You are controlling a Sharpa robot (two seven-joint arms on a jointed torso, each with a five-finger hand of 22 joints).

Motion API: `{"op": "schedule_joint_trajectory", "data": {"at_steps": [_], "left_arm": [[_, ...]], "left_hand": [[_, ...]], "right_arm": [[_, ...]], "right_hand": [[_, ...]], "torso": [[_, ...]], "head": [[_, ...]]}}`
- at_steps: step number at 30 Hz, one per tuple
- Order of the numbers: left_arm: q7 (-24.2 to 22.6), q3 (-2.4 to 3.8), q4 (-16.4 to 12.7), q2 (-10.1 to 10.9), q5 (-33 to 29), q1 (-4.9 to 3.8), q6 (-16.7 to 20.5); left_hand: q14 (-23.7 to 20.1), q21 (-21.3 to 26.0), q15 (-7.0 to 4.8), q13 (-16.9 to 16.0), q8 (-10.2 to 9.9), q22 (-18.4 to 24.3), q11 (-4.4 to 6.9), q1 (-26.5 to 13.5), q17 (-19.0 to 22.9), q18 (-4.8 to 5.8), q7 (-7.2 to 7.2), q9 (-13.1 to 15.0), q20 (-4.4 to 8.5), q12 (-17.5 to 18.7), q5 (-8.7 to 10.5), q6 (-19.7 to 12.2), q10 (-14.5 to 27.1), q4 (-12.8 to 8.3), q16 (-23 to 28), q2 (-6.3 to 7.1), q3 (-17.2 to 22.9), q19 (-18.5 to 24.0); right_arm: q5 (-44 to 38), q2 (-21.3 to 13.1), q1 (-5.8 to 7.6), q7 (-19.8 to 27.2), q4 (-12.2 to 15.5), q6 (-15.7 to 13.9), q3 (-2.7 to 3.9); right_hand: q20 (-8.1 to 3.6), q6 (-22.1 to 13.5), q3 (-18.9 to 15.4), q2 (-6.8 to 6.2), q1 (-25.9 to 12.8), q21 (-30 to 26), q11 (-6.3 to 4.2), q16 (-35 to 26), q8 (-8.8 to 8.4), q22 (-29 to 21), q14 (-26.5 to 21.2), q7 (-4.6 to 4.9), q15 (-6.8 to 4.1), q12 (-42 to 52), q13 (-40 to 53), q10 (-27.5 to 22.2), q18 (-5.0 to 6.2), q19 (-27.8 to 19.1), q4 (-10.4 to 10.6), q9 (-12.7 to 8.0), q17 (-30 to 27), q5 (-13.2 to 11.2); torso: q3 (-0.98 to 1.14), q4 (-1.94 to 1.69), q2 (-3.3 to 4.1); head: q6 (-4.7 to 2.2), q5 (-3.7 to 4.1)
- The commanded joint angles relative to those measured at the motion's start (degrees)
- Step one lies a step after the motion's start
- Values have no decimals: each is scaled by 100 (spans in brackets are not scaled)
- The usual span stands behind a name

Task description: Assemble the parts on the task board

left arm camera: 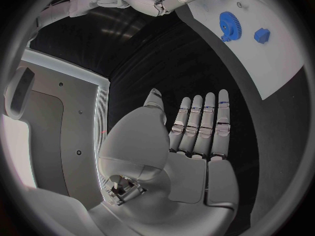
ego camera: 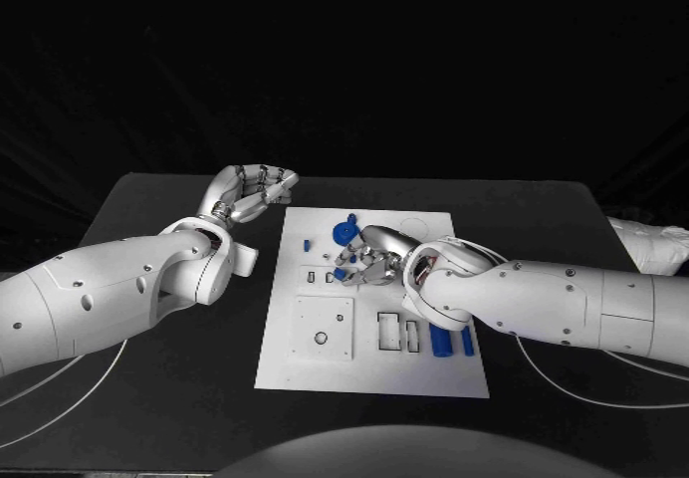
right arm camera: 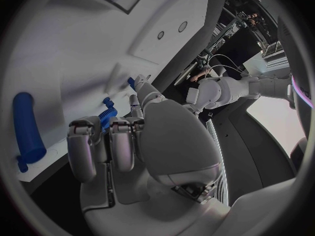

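The white task board (ego camera: 376, 339) lies flat in the middle of the black table (ego camera: 158, 398); it carries cut-out slots, a blue gear (ego camera: 346, 233) near its far edge, and two blue pegs (ego camera: 454, 342) lying side by side towards its near right; the right hand (ego camera: 370, 261) is over the board's middle, fingers curled well above the surface beside small blue parts (right arm camera: 108, 113), though whether it holds one I cannot tell; the left hand (ego camera: 252, 189) hovers off the board's far left corner, fingers apart, holding nothing.
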State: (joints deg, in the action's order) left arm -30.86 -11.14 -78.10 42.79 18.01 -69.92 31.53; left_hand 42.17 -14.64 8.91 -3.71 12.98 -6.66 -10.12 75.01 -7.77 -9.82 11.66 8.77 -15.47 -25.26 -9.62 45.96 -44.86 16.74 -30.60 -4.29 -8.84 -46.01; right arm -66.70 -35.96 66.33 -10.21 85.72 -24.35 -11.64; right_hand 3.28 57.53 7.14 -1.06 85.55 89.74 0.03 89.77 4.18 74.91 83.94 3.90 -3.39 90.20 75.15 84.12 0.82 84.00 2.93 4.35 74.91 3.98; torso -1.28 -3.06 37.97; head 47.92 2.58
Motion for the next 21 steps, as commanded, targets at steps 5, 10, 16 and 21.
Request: {"op": "schedule_joint_trajectory", "data": {"at_steps": [5,10,16,21], "left_arm": [[-55,5,-3,-12,25,-4,-57],[-55,5,-1,-10,25,-4,-55],[-55,5,1,-15,25,-3,-56],[-55,5,-4,-10,25,-3,-55]], "left_hand": [[-53,22,7,1,29,5,12,46,-9,-67,68,5,-20,36,-30,-38,-36,-6,38,1,-37,-22],[-53,22,7,1,29,5,12,46,-9,-67,68,5,-20,36,-30,-38,-36,-6,38,1,-37,-22],[-53,22,7,1,29,5,12,46,-9,-67,68,5,-20,36,-30,-38,-36,-6,38,1,-37,-22],[-53,22,7,1,29,5,12,46,-9,-67,68,5,-20,36,-30,-38,-36,-6,38,1,-37,-22]], "right_arm": [[-359,18,3,72,-26,364,4],[-388,22,3,65,-32,368,4],[-405,45,3,66,-57,362,4],[-427,61,3,75,-81,336,4]], "right_hand": [[-40,-6,17,17,66,26,-51,23,-28,1509,606,-42,-44,-20,1485,588,-82,600,-12,-10,1509,32],[-43,-12,19,17,70,26,-53,23,-32,1509,606,-42,-46,-20,1485,588,-82,600,-16,-12,1509,34],[-47,-20,26,23,80,26,-56,23,-37,1509,606,-43,-50,-20,1485,588,-82,600,-24,-15,1509,41],[-54,-36,37,35,90,26,-59,23,-45,1509,606,-41,-55,-20,1485,588,-82,600,-31,-20,1509,50]], "torso": [[-1,1,-1],[-1,1,0],[0,8,-1],[1,3,2]], "head": [[-1,-1],[-1,-1],[0,-2],[-6,-3]]}}
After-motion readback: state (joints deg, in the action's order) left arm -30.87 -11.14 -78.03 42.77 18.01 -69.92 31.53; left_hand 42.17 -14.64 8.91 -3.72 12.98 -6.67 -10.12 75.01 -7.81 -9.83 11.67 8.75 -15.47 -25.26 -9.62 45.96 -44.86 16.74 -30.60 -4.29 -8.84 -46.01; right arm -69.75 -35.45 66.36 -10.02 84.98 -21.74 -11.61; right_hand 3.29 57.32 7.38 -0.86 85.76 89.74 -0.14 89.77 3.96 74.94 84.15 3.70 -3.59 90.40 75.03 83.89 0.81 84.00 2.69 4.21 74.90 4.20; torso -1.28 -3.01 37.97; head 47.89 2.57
